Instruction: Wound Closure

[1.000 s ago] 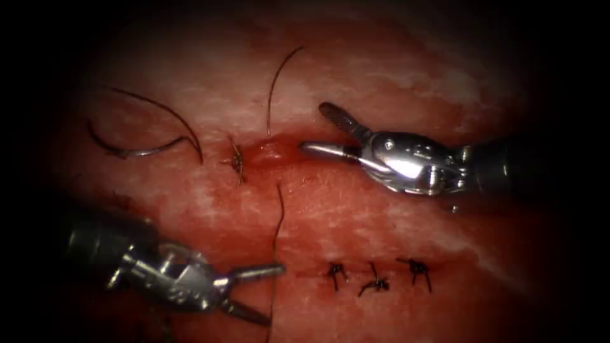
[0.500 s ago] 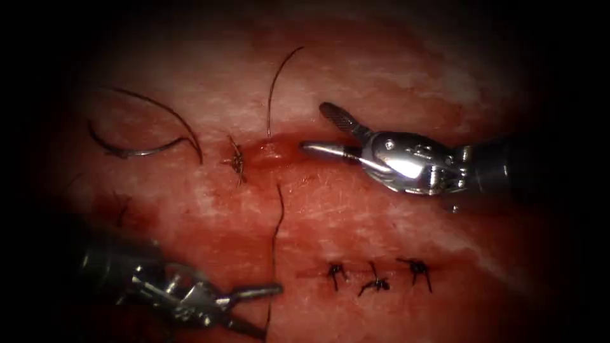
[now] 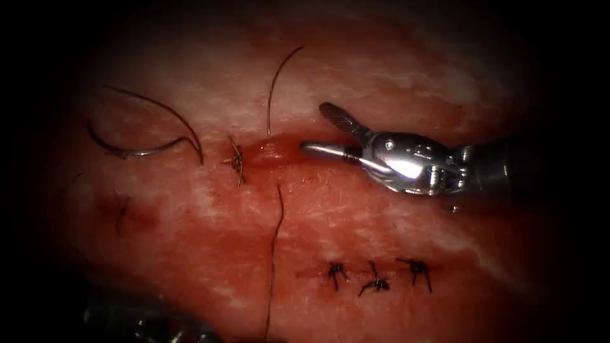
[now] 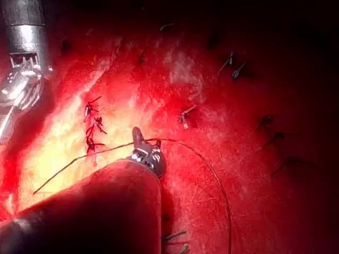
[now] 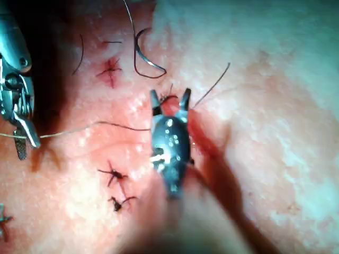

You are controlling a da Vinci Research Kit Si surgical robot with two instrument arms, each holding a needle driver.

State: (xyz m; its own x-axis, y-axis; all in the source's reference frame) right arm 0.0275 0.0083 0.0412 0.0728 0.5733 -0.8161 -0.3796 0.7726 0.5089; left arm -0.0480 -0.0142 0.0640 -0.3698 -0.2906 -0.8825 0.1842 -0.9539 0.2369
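Dim in the endoscope view, black toward the rim, with glare on the right tool (image 3: 316, 130). Harsh bright patch on tissue (image 4: 63, 140) in the left wrist view.

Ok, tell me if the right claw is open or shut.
Open. The right claw shows its two jaws spread apart and empty above the cut; the right wrist view shows the same gap.

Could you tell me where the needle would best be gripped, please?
Probably at mid-curve, from above: the needle lies flat and free on the tissue, left of the cut. The right hand, open and empty, is nearest.
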